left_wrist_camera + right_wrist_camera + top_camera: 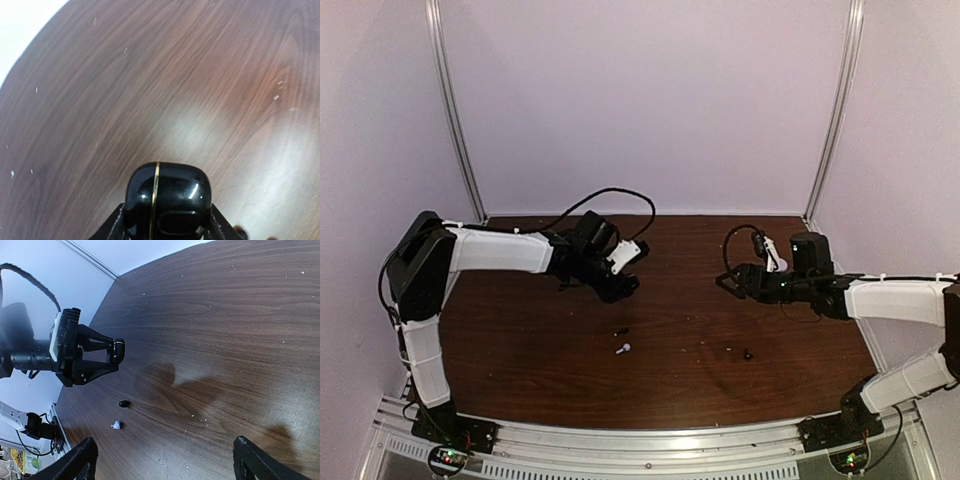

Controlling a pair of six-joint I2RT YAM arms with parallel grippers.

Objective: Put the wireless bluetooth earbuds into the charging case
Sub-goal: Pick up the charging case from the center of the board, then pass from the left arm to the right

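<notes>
No lettering, brand, number or sign can be read in any of the three views. The glossy black charging case [167, 200] shows only a thin gold line and highlights on its shell. A small yellow object [16, 460] at the lower left edge of the right wrist view is too blurred for any marking to be made out.

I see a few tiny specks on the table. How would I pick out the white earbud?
Start at the dark wooden table, then the left arm, whose jaws grip a glossy black case. Toward the front edge from those jaws lie two specks close together; the white earbud is the one farther from the jaws, and its neighbour, a black earbud, is dark.
</notes>
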